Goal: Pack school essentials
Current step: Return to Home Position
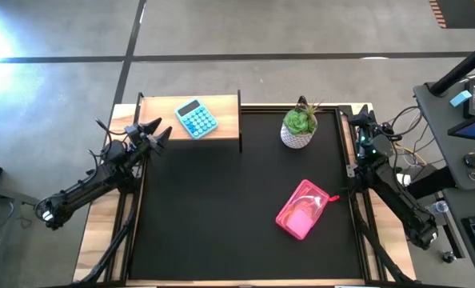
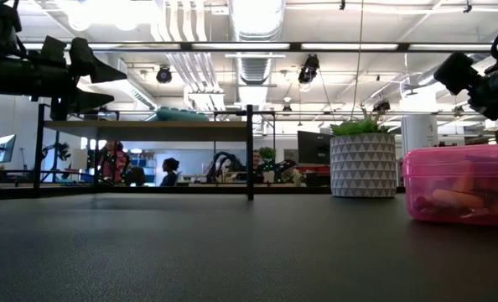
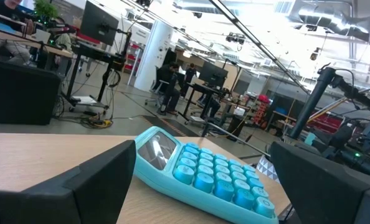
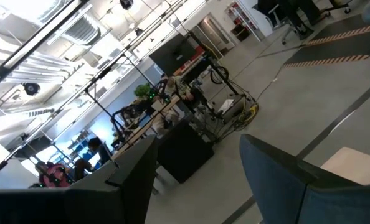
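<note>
Presently the pink box (image 1: 303,210) lies shut near the table's right edge. Left tool (image 1: 159,130) and right tool (image 1: 362,119) stand wide at the far corners; a low left swing may knock the adjacent calculator (image 1: 196,118).

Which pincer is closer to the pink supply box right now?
Right. The right pincer hangs open by the table's right edge, beyond the pink supply box; the left pincer is open at the far side, beside the blue calculator.

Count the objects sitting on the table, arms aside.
3: light-blue calculator on the wooden board, back left; potted plant back right; pink supply box front right. Box contents uncounted.
</note>
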